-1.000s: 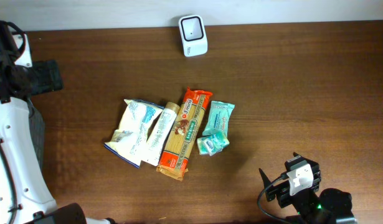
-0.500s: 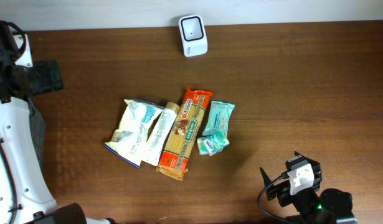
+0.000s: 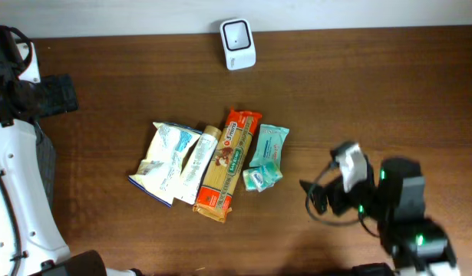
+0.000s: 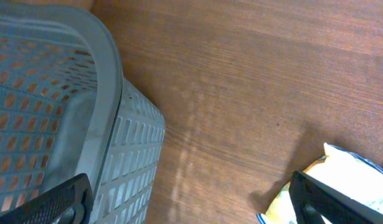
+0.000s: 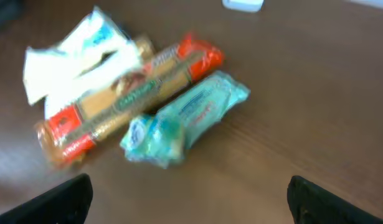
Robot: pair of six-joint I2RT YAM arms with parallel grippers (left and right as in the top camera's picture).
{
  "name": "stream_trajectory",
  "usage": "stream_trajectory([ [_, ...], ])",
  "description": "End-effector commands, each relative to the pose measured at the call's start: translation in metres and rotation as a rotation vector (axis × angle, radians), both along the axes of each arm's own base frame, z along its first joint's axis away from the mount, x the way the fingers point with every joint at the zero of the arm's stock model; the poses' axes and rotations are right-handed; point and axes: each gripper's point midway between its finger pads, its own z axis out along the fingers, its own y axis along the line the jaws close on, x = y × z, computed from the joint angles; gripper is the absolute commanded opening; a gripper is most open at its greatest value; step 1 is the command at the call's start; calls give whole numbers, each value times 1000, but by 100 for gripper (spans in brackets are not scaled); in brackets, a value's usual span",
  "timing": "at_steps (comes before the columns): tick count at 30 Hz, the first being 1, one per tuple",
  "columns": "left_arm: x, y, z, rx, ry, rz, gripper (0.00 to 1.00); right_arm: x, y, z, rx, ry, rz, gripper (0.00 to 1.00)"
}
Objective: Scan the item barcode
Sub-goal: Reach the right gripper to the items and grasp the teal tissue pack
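A pile of items lies mid-table: a white-and-blue bag (image 3: 165, 161), a white packet (image 3: 199, 162), a long orange pasta pack (image 3: 228, 165) and a teal packet (image 3: 265, 157). No barcode shows on any of them. The white scanner (image 3: 238, 44) stands at the table's far edge. My right gripper (image 5: 197, 202) is open and empty, just right of the pile and facing it, with the teal packet (image 5: 185, 118) closest. My left gripper (image 4: 191, 205) is open and empty too, over bare wood between a basket and the white bag (image 4: 350, 180).
A grey slatted basket (image 4: 104, 124) stands at the left side of the table, close by the left fingers. The right arm's body (image 3: 397, 207) hangs over the front right of the table.
The right arm has swung from the front edge up and left towards the pile. The left arm and the items have not moved.
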Motion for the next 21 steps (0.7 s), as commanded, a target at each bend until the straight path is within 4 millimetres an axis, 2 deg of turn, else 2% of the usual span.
stream_trajectory([
  [1, -3, 2, 7, 14, -14, 9, 99, 35, 12, 45, 42, 86, 37, 98],
  [3, -3, 2, 7, 14, -14, 9, 99, 58, 13, 58, 35, 192, 34, 98],
  [5, -3, 2, 7, 14, -14, 9, 99, 82, 18, 60, 71, 239, 21, 98],
  [7, -3, 2, 7, 14, -14, 9, 99, 99, 21, 50, 103, 277, -1, 98],
  [9, -3, 2, 7, 14, -14, 9, 99, 104, 37, 34, 211, 395, 23, 98],
  [11, -3, 2, 7, 14, -14, 9, 99, 107, 43, 11, 237, 487, 42, 99],
  [14, -3, 2, 7, 14, -15, 9, 99, 95, 45, -45, 210, 729, 14, 84],
  [18, -3, 2, 7, 14, -14, 9, 99, 81, 43, -105, 185, 981, -18, 80],
  [21, -3, 2, 7, 14, -14, 9, 99, 75, 45, -123, 153, 1001, 54, 77],
])
